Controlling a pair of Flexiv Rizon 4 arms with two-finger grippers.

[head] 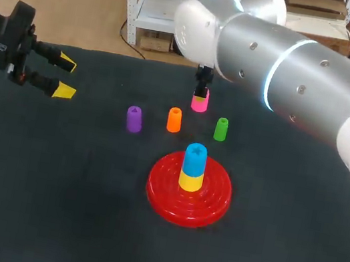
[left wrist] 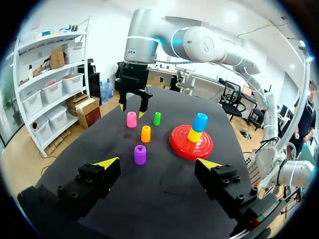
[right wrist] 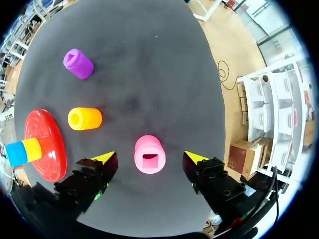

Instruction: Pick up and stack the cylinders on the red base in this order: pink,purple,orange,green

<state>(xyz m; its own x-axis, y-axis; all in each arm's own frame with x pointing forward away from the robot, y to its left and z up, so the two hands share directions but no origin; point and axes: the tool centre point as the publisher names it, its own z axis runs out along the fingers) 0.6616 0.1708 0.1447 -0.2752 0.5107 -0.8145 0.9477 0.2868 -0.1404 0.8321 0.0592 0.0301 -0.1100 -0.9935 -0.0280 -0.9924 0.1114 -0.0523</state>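
I'm watching the pink cylinder [right wrist: 148,148] standing upright, square socket up, untouched between my right pincer's [right wrist: 150,158] open fingers. In the head view the orange cylinder [head: 174,120] is sitting at its seven o'clock, the green cylinder [head: 220,129] at five.

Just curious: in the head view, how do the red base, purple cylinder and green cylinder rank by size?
1. The red base, clearly largest.
2. The purple cylinder and green cylinder: nearly alike, purple perhaps slightly bigger.
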